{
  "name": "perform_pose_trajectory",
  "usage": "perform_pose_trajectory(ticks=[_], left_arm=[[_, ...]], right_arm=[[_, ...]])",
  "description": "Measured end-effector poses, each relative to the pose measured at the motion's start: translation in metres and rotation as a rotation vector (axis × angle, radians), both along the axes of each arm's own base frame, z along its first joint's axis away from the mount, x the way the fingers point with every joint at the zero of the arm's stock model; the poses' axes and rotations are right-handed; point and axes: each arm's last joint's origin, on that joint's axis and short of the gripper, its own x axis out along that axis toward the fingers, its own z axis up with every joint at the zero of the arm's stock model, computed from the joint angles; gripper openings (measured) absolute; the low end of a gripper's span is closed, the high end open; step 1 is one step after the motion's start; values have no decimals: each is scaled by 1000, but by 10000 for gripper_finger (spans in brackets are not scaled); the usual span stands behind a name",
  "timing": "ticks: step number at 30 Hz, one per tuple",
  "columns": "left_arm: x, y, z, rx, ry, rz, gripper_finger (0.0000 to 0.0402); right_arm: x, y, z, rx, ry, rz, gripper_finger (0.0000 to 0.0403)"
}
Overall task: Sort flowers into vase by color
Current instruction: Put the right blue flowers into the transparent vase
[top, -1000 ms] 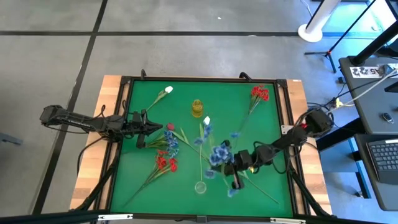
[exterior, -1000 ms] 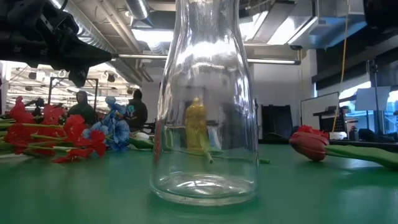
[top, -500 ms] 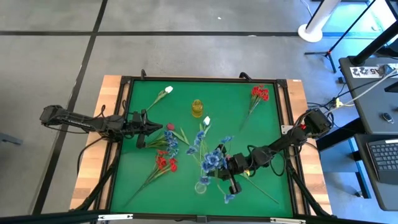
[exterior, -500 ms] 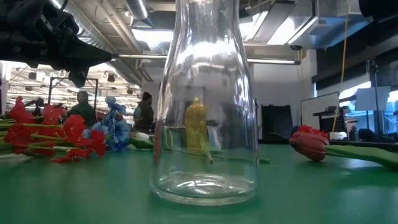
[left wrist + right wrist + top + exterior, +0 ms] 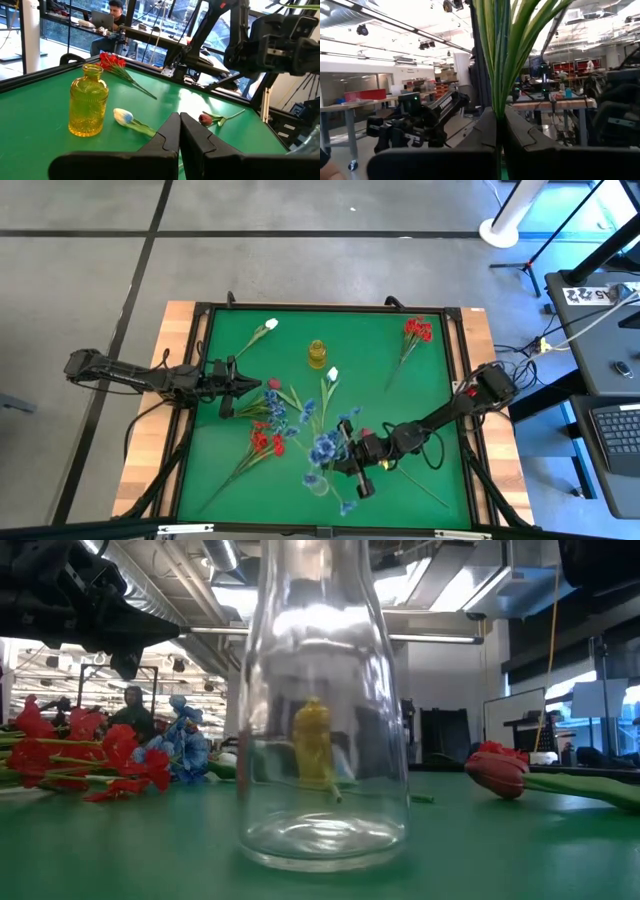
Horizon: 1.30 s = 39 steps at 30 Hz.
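Note:
My right gripper point(image 5: 352, 464) is over the table's near middle, shut on a bunch of blue-headed flowers point(image 5: 322, 448) with green stems point(image 5: 506, 50). Its blue heads spread above the clear glass vase point(image 5: 322, 710), which stands on its base. My left gripper point(image 5: 236, 387) is shut and touches nothing, hovering at the table's left. On the cloth lie a red cluster point(image 5: 265, 442), a blue cluster point(image 5: 275, 410), another red cluster point(image 5: 417, 330), two white buds point(image 5: 270, 326) point(image 5: 332, 374) and a rosebud point(image 5: 497, 772). My right gripper pinches several green stems point(image 5: 499, 107) between its two fingers. It comes level from the table's right, with the stems crossing the fingers. The bunch is off the cloth, and its blue heads point(image 5: 311, 478) are over the clear vase; I cannot tell whether they touch it.
A small yellow glass vase point(image 5: 317, 353) stands at the far middle, also in the left wrist view point(image 5: 88, 101). The green cloth sits in a dark frame point(image 5: 200, 315) on a wooden table. Loose flowers crowd the middle; a thin green stem lies across the right near part.
My right gripper has carried the blue bunch toward the table's left and a little toward the near edge, bringing its heads over the clear vase. In the low view the clear vase has shifted slightly to the left. The left arm has kept still.

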Motion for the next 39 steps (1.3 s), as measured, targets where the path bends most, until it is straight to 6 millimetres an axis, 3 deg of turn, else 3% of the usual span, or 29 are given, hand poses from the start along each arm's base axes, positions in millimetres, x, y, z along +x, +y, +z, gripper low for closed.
perform_pose_trajectory(ticks=[6,11,18,29,39], left_arm=[[0,0,0,0,0,0,0],[0,0,0,0,0,0,0],[0,0,0,0,0,0,0],[0,0,0,0,0,0,0],[0,0,0,0,1,0,0]], right_arm=[[0,-2,3,-47,-2,-87,7],[-4,-6,19,-93,-3,-125,7],[-11,-6,38,-64,-55,-28,6],[8,8,26,-39,-26,61,6],[16,9,4,-84,130,3,7]])
